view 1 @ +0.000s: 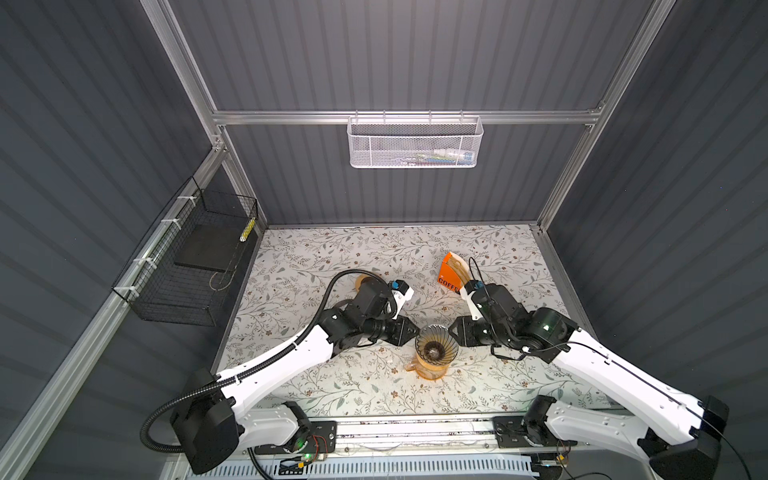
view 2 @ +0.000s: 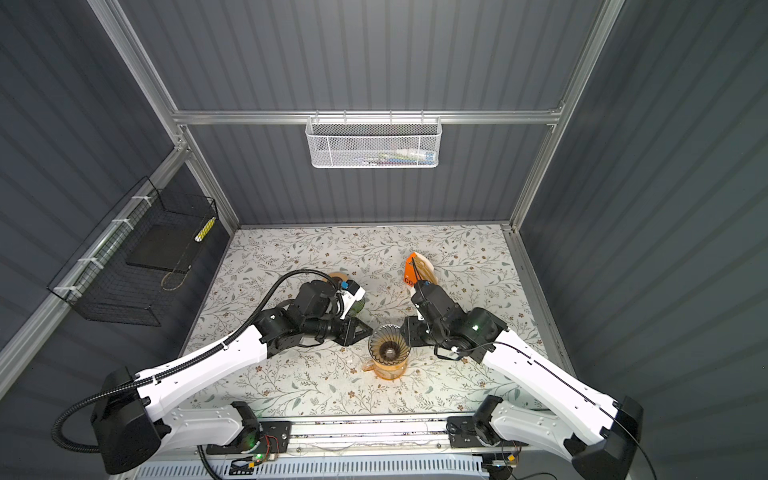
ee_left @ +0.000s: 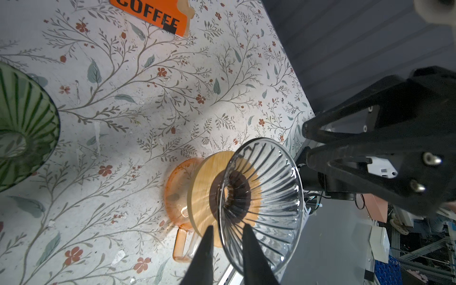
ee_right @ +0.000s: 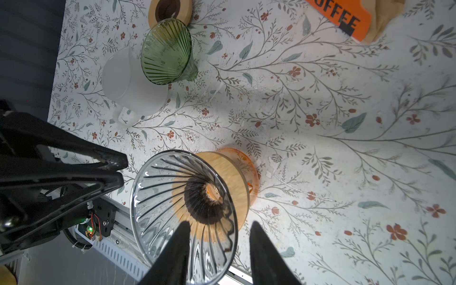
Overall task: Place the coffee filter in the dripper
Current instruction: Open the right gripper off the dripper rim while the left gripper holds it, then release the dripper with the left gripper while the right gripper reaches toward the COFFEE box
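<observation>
Clear dripper (view 1: 436,348) atop an orange server (view 1: 428,372) near the desk's (view 1: 332,249) front edge, mid-width. Left end effector (view 1: 416,331), narrowly parted, and right end effector (view 1: 451,331), wider, flank its rim, both empty. Beyond, a green dripper, a frosted jug and a round wooden piece; coffee filters (view 1: 460,266) stand in an orange holder (view 1: 445,275) right of centre, nearer the far edge.

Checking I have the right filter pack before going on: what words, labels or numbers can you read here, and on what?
"COFFEE": black print on the orange filter pack.
Packaging in the white mesh basket: too blurred to read.
Yellow strip in the black wire basket: too small to read.
Nothing else legible.
</observation>
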Controlling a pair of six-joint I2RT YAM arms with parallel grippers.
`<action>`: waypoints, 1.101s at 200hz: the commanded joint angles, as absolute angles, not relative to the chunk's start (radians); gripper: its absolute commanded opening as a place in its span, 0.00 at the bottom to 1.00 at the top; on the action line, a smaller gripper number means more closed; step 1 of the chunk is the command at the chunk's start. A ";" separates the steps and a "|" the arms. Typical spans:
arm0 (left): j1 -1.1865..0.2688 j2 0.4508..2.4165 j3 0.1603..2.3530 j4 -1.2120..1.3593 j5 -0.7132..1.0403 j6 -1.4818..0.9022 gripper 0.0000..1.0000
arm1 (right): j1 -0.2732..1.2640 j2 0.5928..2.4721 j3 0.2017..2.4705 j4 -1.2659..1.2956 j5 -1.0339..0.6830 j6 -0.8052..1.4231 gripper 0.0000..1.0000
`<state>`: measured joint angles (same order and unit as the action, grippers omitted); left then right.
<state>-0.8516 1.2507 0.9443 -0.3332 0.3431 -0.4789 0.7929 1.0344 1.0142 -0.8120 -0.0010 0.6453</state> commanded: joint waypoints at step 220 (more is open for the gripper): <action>-0.646 1.393 0.999 -0.064 0.170 -0.589 0.22 | 0.074 1.453 0.816 -0.001 -0.370 0.491 0.17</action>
